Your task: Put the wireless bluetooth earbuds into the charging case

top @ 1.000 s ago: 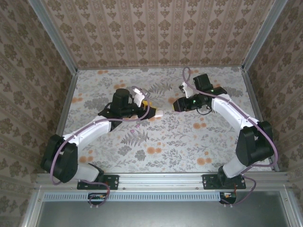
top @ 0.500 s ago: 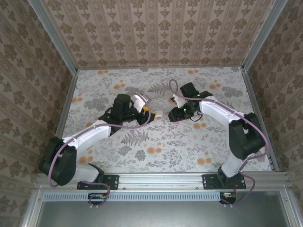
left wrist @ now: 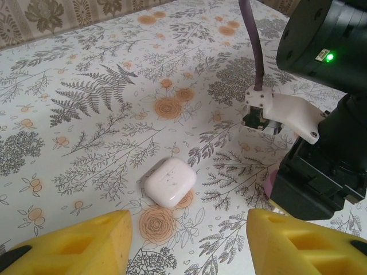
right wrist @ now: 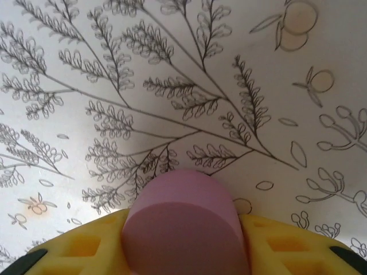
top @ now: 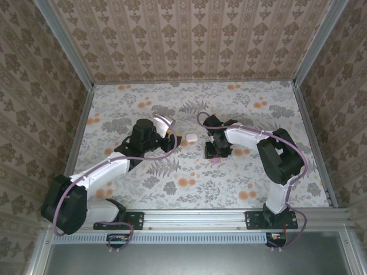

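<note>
- While the left gripper is held above the floral table, its yellow fingers are seen spread apart at the lower left and lower right of the left wrist frame. Nothing is held between them, so the gripper is released.
- The white charging case is found lying closed and flat on the table at the lower centre of that frame. It is located beyond the fingertips and apart from both.
- From overhead, the case is seen just right of the frame centre, between the two grippers, and is touched by neither.
- The right gripper is clenched on a pink oval pebble-shaped piece. At the lower centre of the right wrist frame, the piece is pressed between the two yellow fingers, with its rounded end protruding past their tips.
- At the right edge of the left wrist frame, the black body of the right gripper is seen lowered close to the table. A pink edge is visible at its lower left, near the case but apart from it.
- Whether the pink piece is touching the table cannot be determined.
</note>
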